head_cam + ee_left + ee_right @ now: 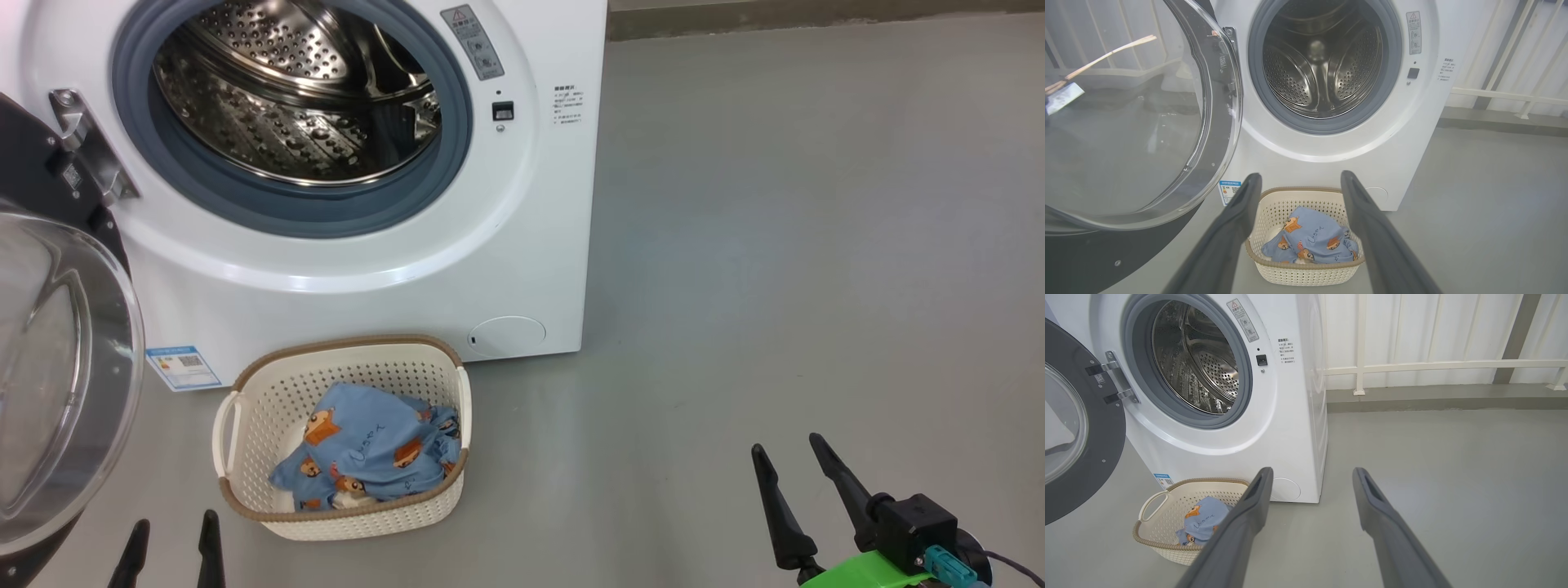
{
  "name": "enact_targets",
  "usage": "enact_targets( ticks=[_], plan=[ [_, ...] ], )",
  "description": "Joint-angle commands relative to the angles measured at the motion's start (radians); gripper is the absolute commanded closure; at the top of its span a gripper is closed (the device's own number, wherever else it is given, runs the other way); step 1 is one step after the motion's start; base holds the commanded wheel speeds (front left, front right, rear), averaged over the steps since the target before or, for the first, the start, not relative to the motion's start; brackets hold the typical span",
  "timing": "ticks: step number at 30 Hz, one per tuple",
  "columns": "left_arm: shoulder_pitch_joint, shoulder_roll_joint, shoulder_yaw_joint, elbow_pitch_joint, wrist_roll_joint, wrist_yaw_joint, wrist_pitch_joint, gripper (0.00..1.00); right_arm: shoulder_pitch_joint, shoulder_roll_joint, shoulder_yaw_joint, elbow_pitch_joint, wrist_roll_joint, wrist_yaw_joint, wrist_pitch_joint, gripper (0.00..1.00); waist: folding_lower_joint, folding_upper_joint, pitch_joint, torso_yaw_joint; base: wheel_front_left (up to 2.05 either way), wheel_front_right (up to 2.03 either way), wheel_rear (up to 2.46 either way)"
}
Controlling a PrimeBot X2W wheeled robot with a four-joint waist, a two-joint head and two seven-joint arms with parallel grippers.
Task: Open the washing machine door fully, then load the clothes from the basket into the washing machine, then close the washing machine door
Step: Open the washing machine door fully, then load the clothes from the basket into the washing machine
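Washing machine door (57, 367) hangs swung wide open at far left, clear glass bowl facing out, black rim around it, metal hinge (86, 143) tying it to the machine front. Left gripper (175, 520) at the near left edge, fingers spread apart, nothing between them, above the floor just left of the basket. Blue label sticker (184, 367) low on the machine front. Basket (359, 514) sits on the floor right in front of the washing machine (522, 245), touching or almost touching its base, cannot tell which. Clothes (371, 453), light-blue with orange-brown animal print, lie bunched inside the basket. Steel drum (302, 90) with nothing seen inside, grey rubber ring (245, 204) around the opening. Small round flap (506, 335) at lower right of the front. Right gripper (787, 443) near right, fingers spread, holding nothing, over bare grey floor (775, 245), well apart from the basket.
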Motion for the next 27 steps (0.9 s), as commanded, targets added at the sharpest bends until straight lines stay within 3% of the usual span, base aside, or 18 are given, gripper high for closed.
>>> enact_targets(
  ticks=[1,27],
  plan=[
    [-0.032,0.021,0.035,-0.018,-0.007,-0.002,-0.006,0.00,-0.019,-0.003,0.028,-0.020,0.010,0.003,-0.009,0.00,0.0000,0.0000,0.001,0.001,0.26,-0.26,0.00],
    [-0.063,0.013,0.047,-0.025,-0.028,-0.002,-0.006,0.00,-0.033,-0.003,0.036,-0.005,0.017,0.003,-0.009,0.00,0.0000,0.0000,0.035,0.008,1.26,-1.26,0.00]
  ],
)
